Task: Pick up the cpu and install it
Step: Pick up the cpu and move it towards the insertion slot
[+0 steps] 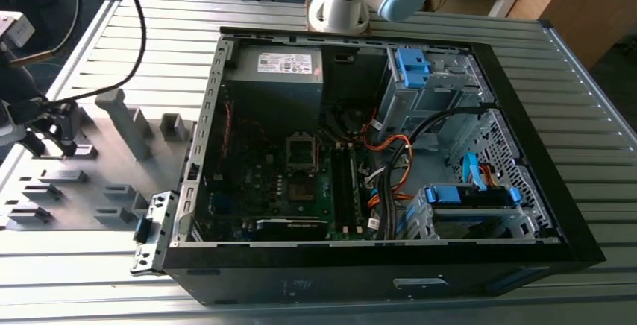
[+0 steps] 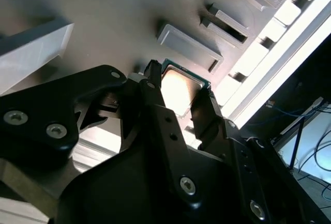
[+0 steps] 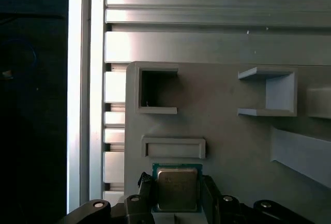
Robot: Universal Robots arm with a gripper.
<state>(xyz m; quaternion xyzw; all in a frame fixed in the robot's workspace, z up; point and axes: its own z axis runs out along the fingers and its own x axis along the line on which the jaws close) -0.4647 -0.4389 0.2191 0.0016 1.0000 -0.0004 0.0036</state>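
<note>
The cpu (image 3: pixel 177 189) is a small square chip with a pale metal top and a green rim, lying low over the grey fixture plate (image 3: pixel 232 141). In both wrist views my gripper (image 3: pixel 178 192) has one black finger against each of two opposite edges of the cpu (image 2: pixel 178 93), shut on it. The exterior view shows the gripper (image 1: pixel 52 146) at its far left, over the fixture plate (image 1: pixel 110 180). The dark square socket (image 1: pixel 301 151) sits on the motherboard inside the open computer case (image 1: pixel 212 116), well to the exterior view's right of the gripper.
Raised grey holders (image 1: pixel 127 120) and slots stand on the fixture plate near the gripper. Inside the case are a power-supply box (image 1: pixel 274 68), memory sticks (image 1: pixel 345 183), orange and black cables (image 1: pixel 393 153) and blue drive bays (image 1: pixel 478 194). The arm's base (image 1: pixel 339 4) stands behind the case.
</note>
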